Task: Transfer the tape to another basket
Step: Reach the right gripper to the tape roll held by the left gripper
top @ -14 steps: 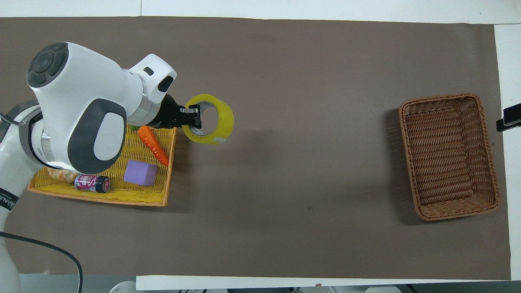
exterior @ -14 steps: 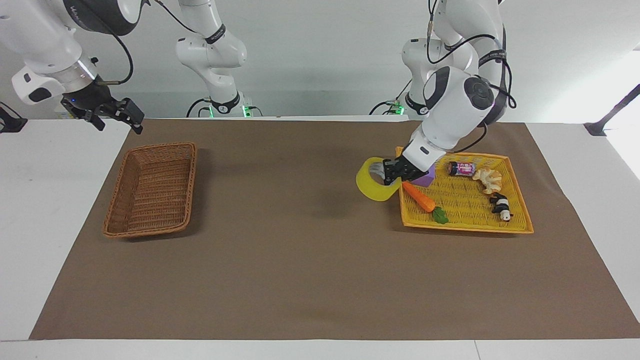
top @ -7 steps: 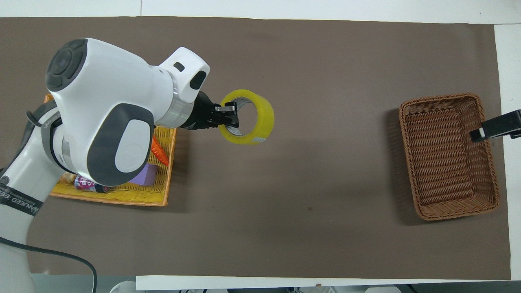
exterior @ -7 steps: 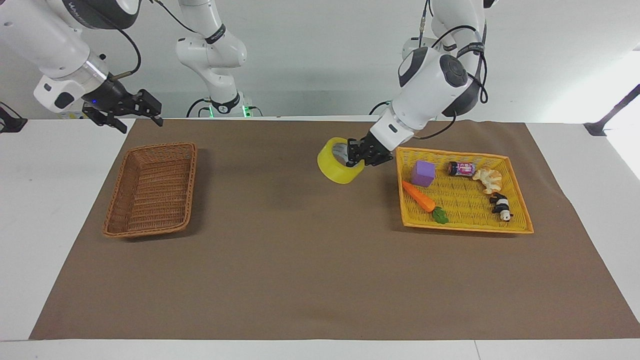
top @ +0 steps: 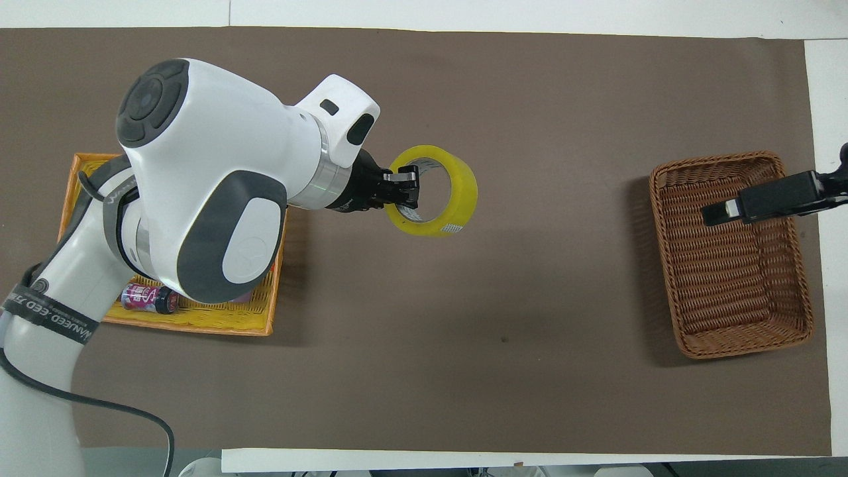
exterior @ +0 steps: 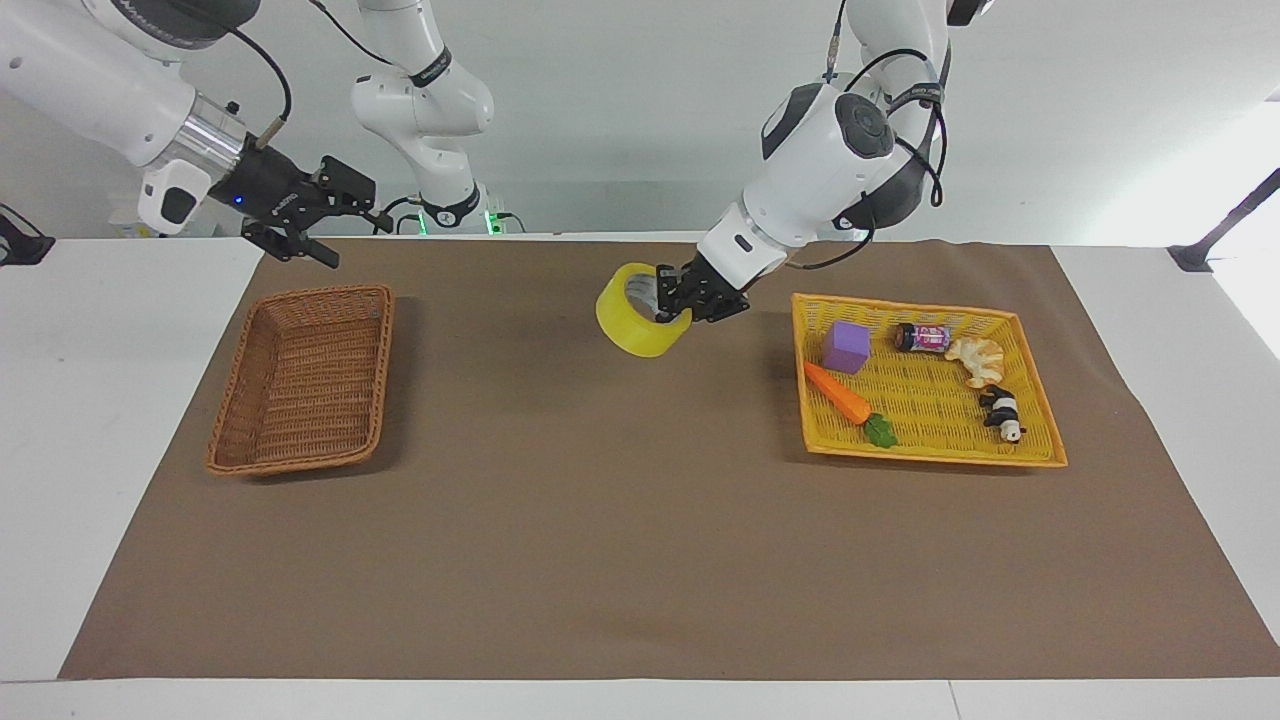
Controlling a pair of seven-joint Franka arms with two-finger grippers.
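At frame centre, left gripper (exterior: pixel 672 302) jaws clamp yellow translucent tape roll (exterior: pixel 637 322) wall above tabletop. Advise level carry to brown wicker basket (exterior: pixel 300 378). Right gripper (exterior: pixel 345 212), upper left: jaws open.

The left arm reaches in from its base with the elbow high and the wrist angled downward, its tool (exterior: pixel 668 298) up in the air above the middle of the table (exterior: pixel 600 520). That tool's fingers are closed on the rim of the tape (exterior: pixel 640 312), one finger inside the ring. The right arm stretches out from its end, forearm sloping down, its tool (exterior: pixel 345 215) hanging over the basket (exterior: pixel 300 380).
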